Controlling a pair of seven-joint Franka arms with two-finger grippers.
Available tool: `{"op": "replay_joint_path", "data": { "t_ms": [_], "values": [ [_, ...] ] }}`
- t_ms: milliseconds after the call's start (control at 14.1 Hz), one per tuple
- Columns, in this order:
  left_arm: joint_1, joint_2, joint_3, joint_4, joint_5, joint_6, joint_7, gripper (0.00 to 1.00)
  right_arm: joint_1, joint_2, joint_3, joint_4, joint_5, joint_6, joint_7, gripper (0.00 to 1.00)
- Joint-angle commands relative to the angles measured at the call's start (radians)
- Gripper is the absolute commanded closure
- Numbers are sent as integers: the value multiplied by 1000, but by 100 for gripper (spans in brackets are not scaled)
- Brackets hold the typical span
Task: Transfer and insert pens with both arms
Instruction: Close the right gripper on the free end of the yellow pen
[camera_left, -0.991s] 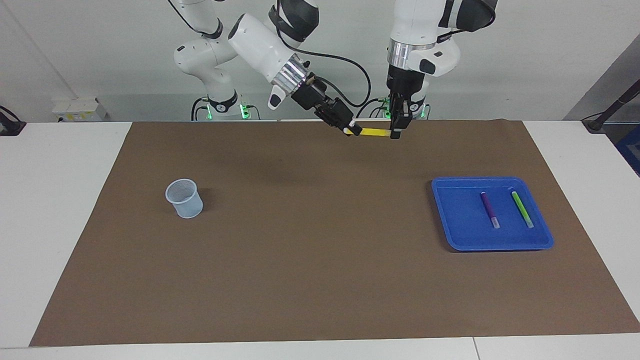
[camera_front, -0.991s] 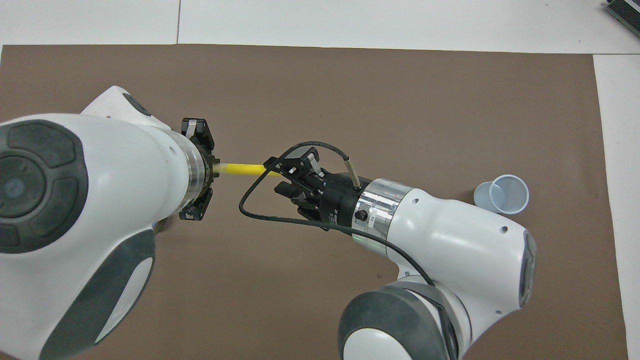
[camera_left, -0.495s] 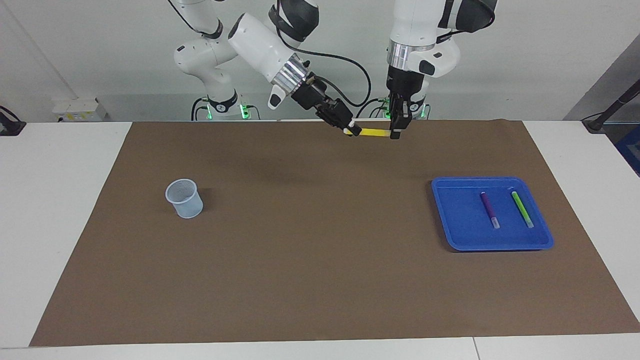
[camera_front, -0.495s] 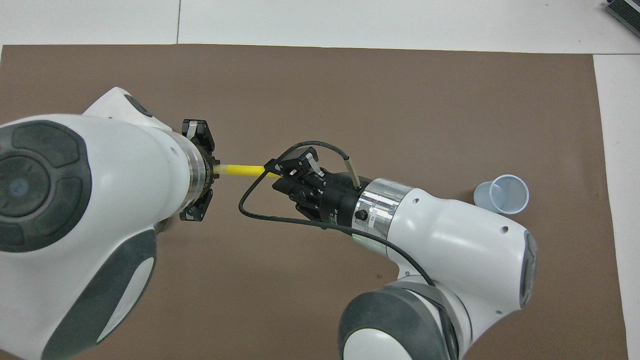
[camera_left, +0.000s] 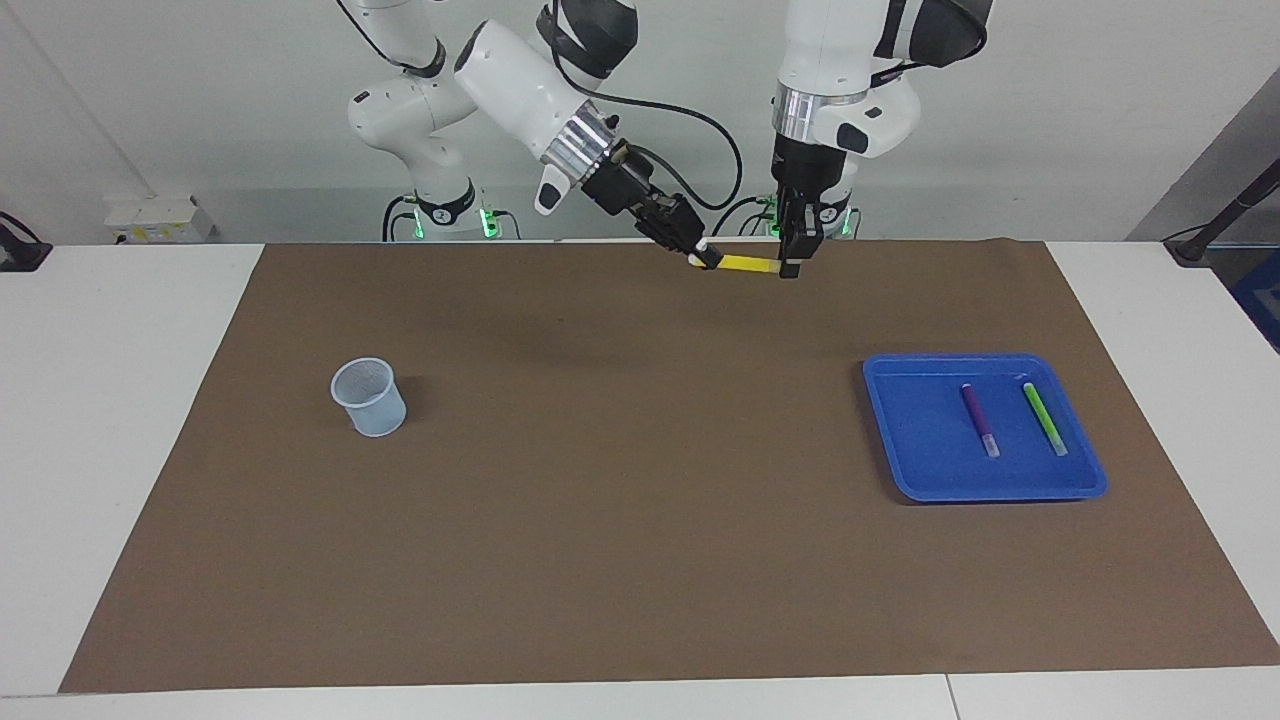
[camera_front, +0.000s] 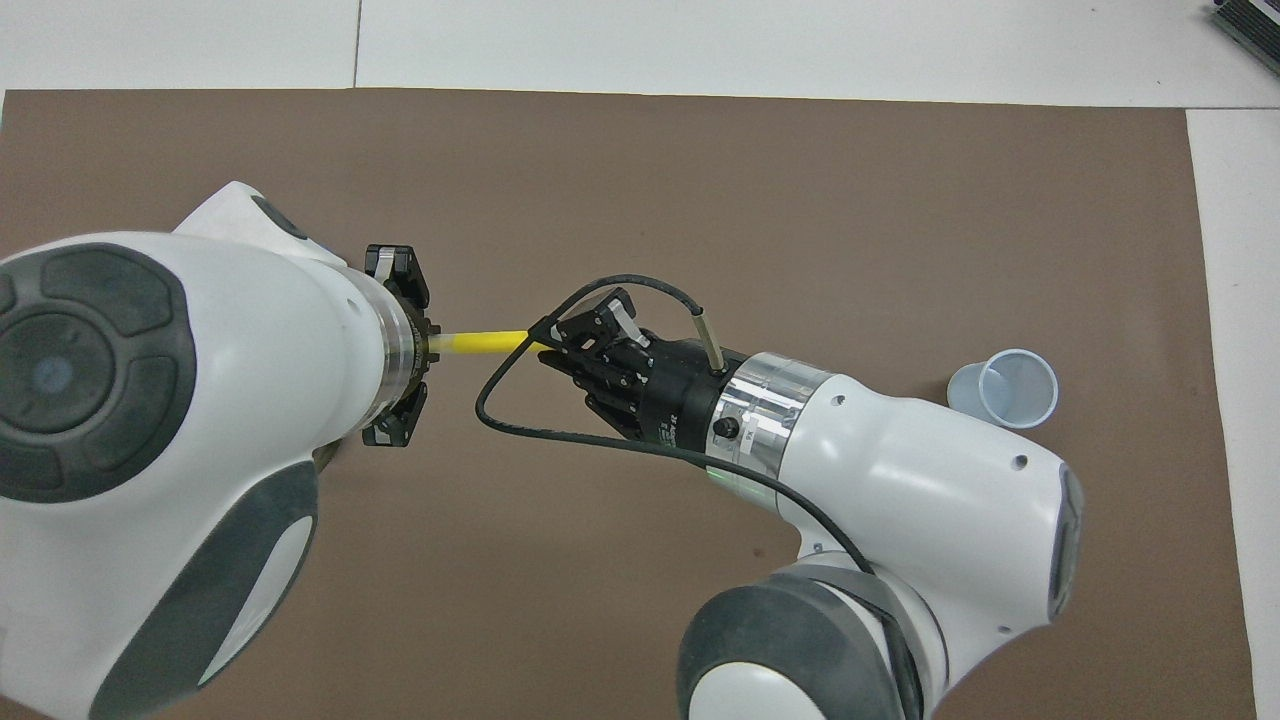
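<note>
The left gripper pinches one yellow pen (camera_left: 748, 264) at top centre by one end, the right gripper (camera_left: 708, 260) is closing on the other. Two pens, purple (camera_left: 978, 419) and green (camera_left: 1044, 418), lie in one blue tray (camera_left: 920, 470) at right; one cup (camera_left: 369, 397) stands at left.

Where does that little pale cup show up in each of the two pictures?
Facing view: the cup stands on the brown mat, toward the right arm's end of the table.
Overhead view: the same cup sits at the picture's right edge of the mat.
Shared landmark: the yellow pen held in the air by the left gripper.
</note>
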Motion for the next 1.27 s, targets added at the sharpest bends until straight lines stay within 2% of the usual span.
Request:
{"op": "replay_joint_path", "data": {
  "t_ms": [0,354,425,495,637,708,991,1132,1203],
  "values": [
    [-18,-36,10,-24,23,-7,1,100,-3,7,3,-3,21,2,-47,97],
    [-18,-42,-1,-36,23,-5,27,98,-4,7,3,-1,23,0,-44,100],
    [-18,-42,-1,-36,23,-5,39,71,-4,7,5,-1,23,0,-44,100],
    [-18,-42,-1,-36,23,-7,44,51,-4,7,5,-1,23,0,-44,100],
    [-18,-42,-1,-36,23,-5,44,26,-4,7,3,-1,23,0,-44,100],
    [-18,-42,-1,-36,23,-4,44,23,-4,7,5,-1,23,0,-44,100],
    [-16,-44,-1,-36,23,-4,45,22,-6,7,3,-1,23,-4,-47,100],
    [-13,-50,-1,-36,23,-4,47,22,-14,4,2,-1,18,-46,-119,100],
    [-7,-50,-1,-36,23,-2,50,22,-26,-1,-3,-3,5,-105,-172,100]
  ]
}}
